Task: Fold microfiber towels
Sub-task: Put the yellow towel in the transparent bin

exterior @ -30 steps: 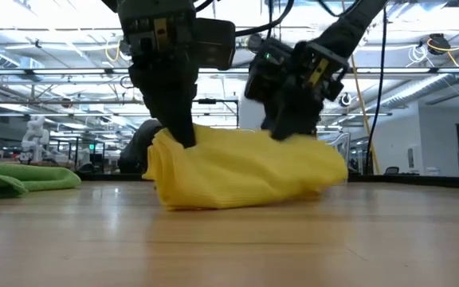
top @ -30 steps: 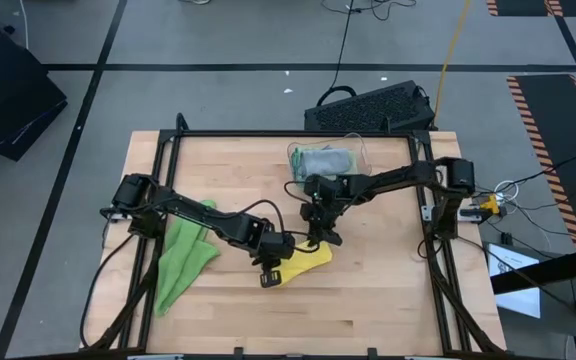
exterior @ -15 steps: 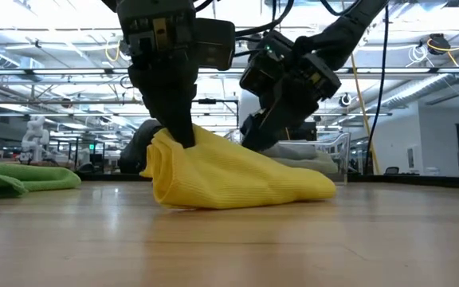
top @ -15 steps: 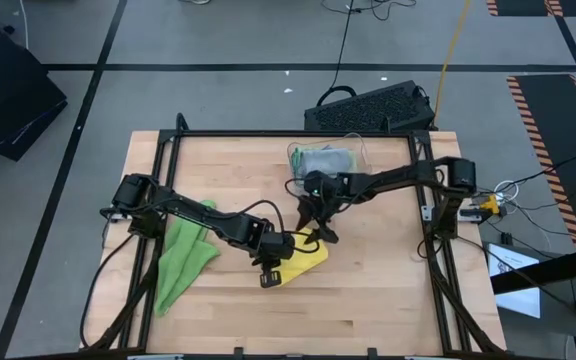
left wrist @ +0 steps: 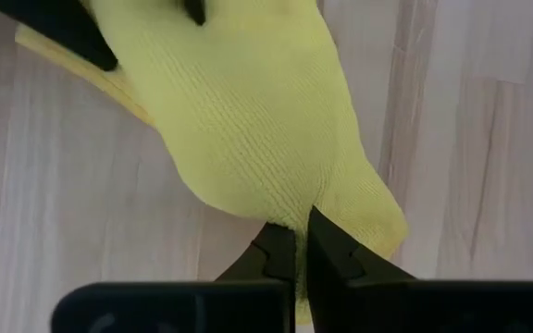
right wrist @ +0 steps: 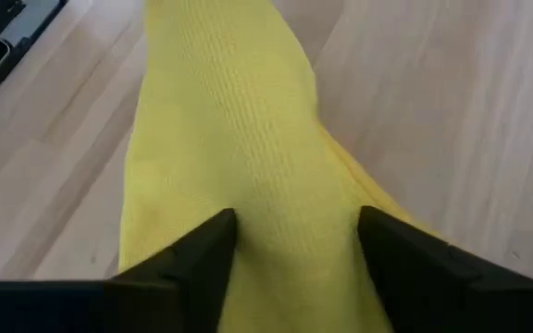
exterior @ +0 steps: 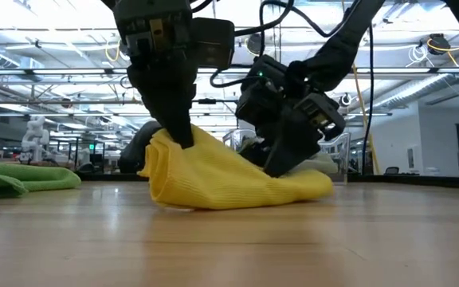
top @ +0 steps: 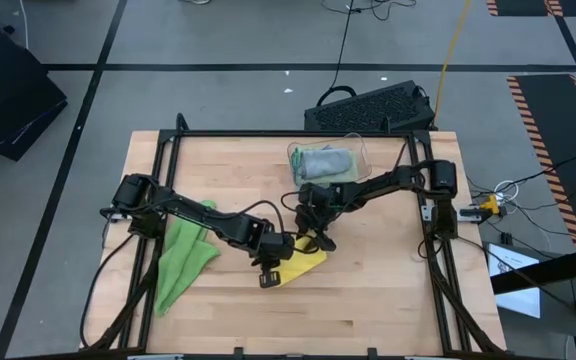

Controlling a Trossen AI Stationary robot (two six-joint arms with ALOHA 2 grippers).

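Pale wooden boards make up the table (top: 368,300), framed by a dark rail, with grey floor and a black case beyond the far edge. Near the middle lies the yellow towel (top: 301,262), bunched into a ridge rather than flat. The left gripper (left wrist: 302,252) is clenched on one corner of it, fingers pressed together with cloth pinched between them, and in the low view it holds that corner lifted off the wood, probably to keep one end fixed while the fold is shaped. The right gripper (right wrist: 291,231) sits at the towel's other side with its fingers spread apart, straddling the raised crease but not clamping it (the cloth runs loose between them), so I judge it is either letting go or lining up for a new hold.

Left of the yellow towel, under the left arm, a bright green towel (top: 183,258) sprawls unfolded, likely set aside to wait its turn. At the far side of the table stands a clear plastic bin (top: 358,152) holding a heap of towels (top: 323,160) in grey and pale tones; how many are inside cannot be told.

Counted: two arms, two grippers, one yellow towel being worked, one bright green towel lying loose, one bin with an uncertain number of cloths.
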